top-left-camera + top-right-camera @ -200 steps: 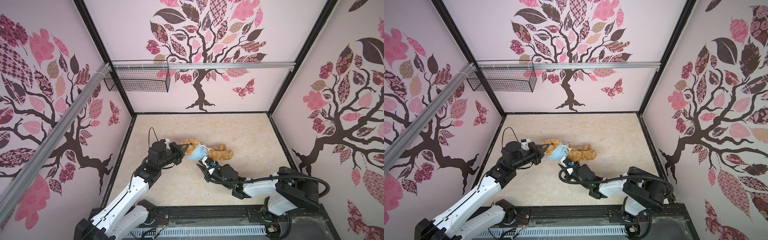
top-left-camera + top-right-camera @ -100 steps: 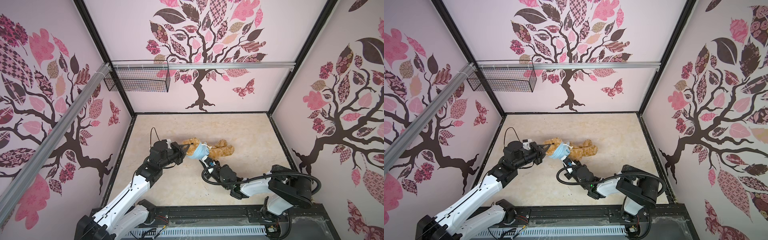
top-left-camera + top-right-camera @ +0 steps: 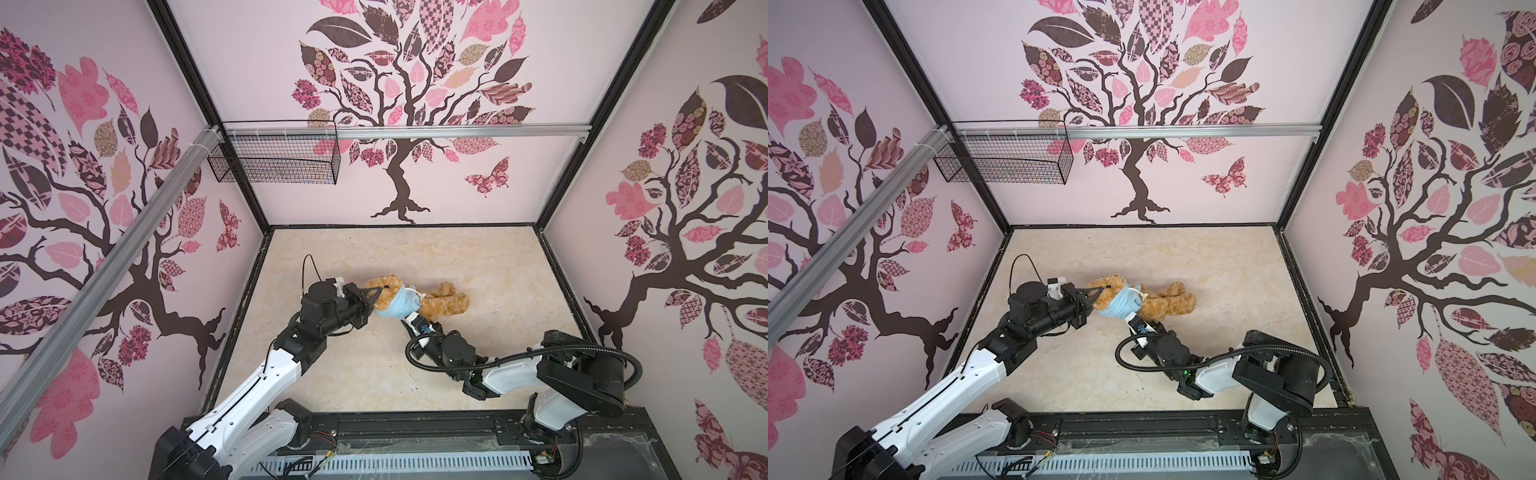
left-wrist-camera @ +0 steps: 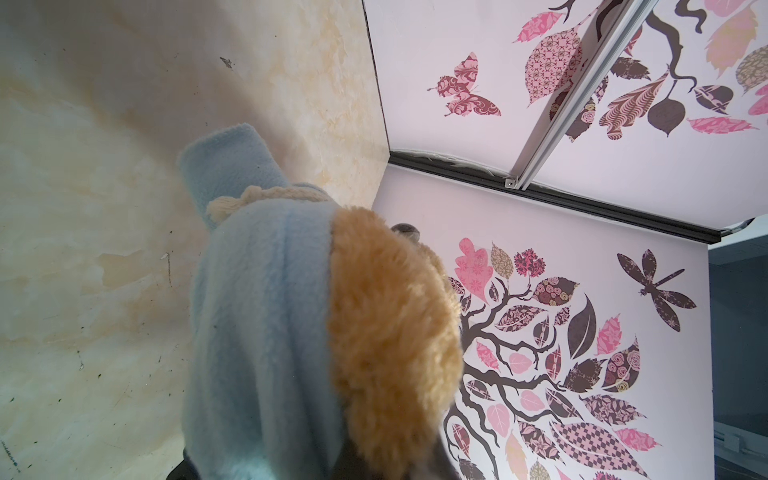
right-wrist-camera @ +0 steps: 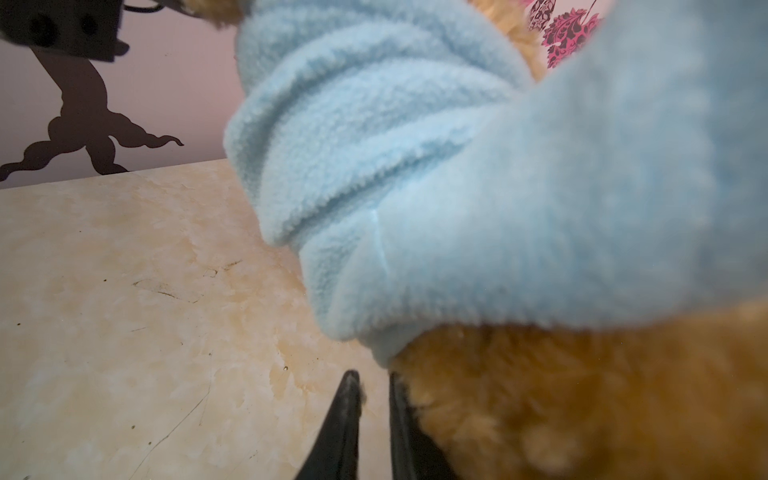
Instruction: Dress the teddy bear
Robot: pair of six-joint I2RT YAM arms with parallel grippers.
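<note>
Getting there, but not dressed yet: the teddy bear [image 3: 442,300] is held up over mid-tabletop [image 3: 490,266] with the light blue shirt [image 3: 395,306] bunching around its neck, leaving body and legs bare, so it's needing pulling down. Left tool [image 3: 372,300] is clamping shut at the head where fleece meets fur; can't tell which it's pinching. Right tool [image 5: 371,376] is sitting just beside the shirt hem, touching body fur, parting only a sliver and gripping nothing.

- Both top views: bright, even light, sharp, with wide-angle stretch toward the edges.
- Right wrist view: shirt [image 5: 498,208] and bear [image 5: 582,395] just beyond the right pincer [image 5: 372,376] are blurred; the desk [image 5: 124,311] beside it is sharper.
- Left wrist view: nearest fur is soft.
</note>
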